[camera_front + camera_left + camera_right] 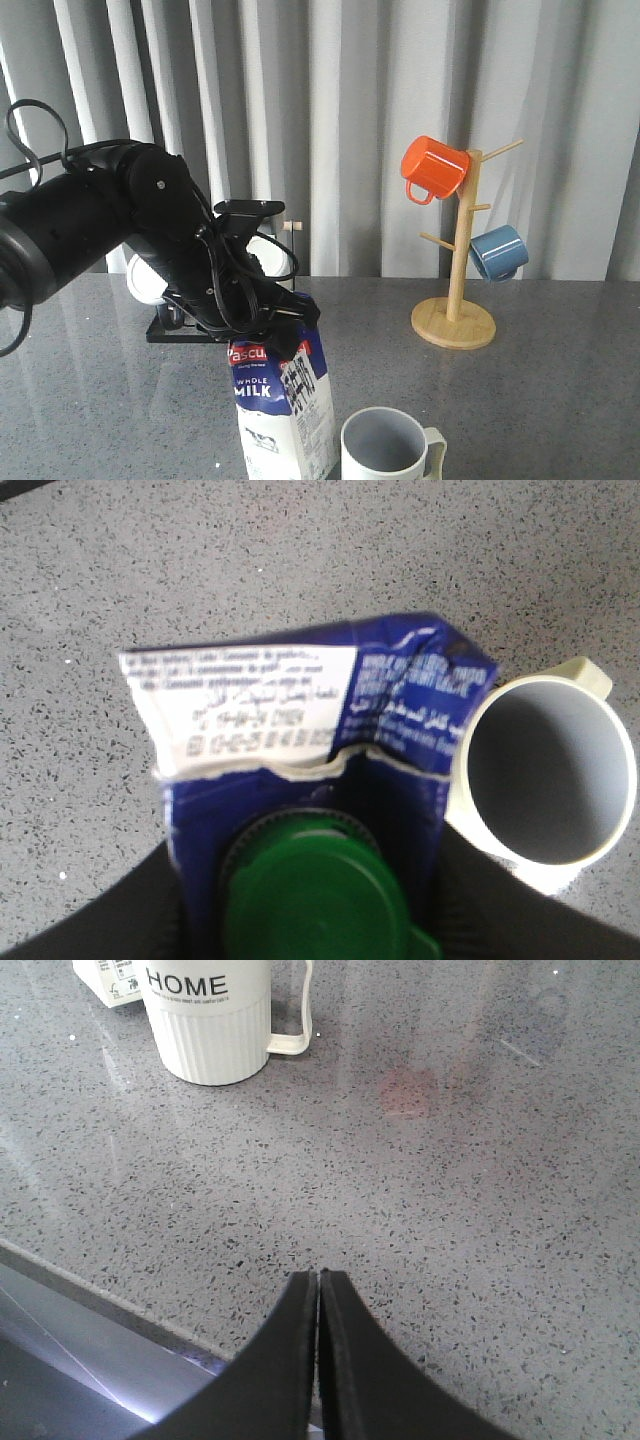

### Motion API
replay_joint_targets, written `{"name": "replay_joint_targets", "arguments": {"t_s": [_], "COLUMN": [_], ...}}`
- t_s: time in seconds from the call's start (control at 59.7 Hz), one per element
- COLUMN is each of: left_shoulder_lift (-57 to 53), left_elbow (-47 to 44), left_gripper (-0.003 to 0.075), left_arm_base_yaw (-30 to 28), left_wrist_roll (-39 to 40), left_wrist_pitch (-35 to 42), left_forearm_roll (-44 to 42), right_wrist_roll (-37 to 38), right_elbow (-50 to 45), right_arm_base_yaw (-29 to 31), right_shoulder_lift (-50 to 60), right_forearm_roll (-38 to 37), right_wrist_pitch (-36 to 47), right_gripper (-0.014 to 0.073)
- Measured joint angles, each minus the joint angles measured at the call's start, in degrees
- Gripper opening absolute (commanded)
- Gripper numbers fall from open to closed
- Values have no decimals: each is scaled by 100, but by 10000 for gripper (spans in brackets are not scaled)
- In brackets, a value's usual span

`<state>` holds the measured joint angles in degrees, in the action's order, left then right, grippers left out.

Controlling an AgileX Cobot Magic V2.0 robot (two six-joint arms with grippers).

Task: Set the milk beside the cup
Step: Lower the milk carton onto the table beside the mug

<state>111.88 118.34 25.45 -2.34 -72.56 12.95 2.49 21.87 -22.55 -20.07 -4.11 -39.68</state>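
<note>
Just left of the cup (pixel 385 447), standing upright: the milk (pixel 285 400), nearly touching. Left gripper (pixel 268 335) clamping its top; right gripper (pixel 318 1290) idling, fingers together.

I take this for a staged test bench dressed as a kitchen corner, not a real home. A grey speckled stone-look table (pixel 560 400) stands before pleated grey curtains (pixel 350 120) that close off the whole back. A wooden mug tree (pixel 458 280) carries an orange mug (pixel 433 168) and a blue mug (pixel 498 252); a black rack (pixel 185 325), partly hidden, seems to hold white mugs.
</note>
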Motion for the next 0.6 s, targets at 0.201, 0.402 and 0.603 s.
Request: {"name": "replay_joint_targets", "arguments": {"t_s": [0.201, 0.402, 0.603], "left_shoulder_lift": [78, 133, 133], "left_elbow": [0, 0, 0], "left_gripper": [-3, 11, 85], "left_arm_base_yaw": [0, 0, 0], "left_wrist_roll": [0, 0, 5], "left_wrist_pitch": [6, 50, 50], "left_forearm_roll": [0, 7, 17], "right_wrist_roll": [0, 0, 0], "right_elbow": [0, 0, 0], "right_arm_base_yaw": [0, 0, 0], "right_shoulder_lift": [0, 0, 0], "right_forearm_roll": [0, 0, 0], "right_wrist_pitch": [0, 0, 0], "right_gripper": [-6, -6, -6]}}
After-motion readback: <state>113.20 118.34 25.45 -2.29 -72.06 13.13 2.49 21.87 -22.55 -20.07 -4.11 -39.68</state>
